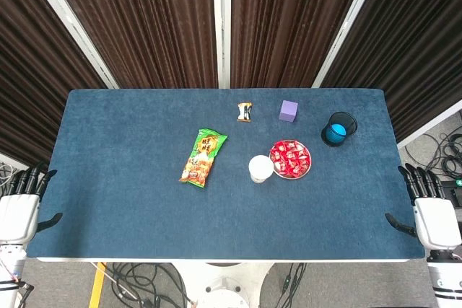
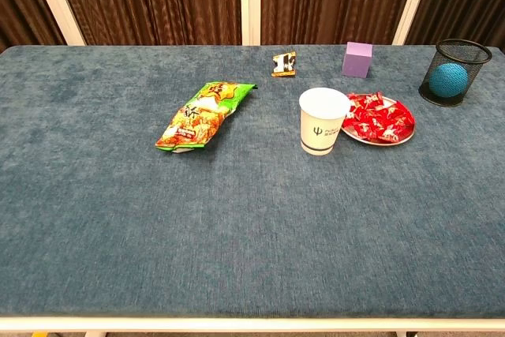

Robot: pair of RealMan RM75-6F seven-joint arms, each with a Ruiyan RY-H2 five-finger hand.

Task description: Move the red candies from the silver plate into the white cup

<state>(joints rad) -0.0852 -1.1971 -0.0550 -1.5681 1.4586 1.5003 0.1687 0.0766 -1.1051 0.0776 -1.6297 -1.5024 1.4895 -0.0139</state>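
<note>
Candies (image 2: 379, 118) fill the plate (image 2: 404, 138) — cup (image 2: 323, 120) touching it at 9 o'clock. Left hand (image 1: 19, 210) and right hand (image 1: 431, 214) flank the table (image 1: 130, 178) — fingers straight, apart, holding nothing.

Blue felt tabletop (image 1: 130, 200). White cup (image 1: 260, 169) upright mid-right. Relative to the cup: silver plate (image 1: 291, 174) touching its right side, green snack bag (image 1: 203, 157) left, small wrapper (image 1: 245, 112) behind, purple cube (image 1: 289, 111) behind-right, black mesh holder (image 1: 339, 128) far right.
</note>
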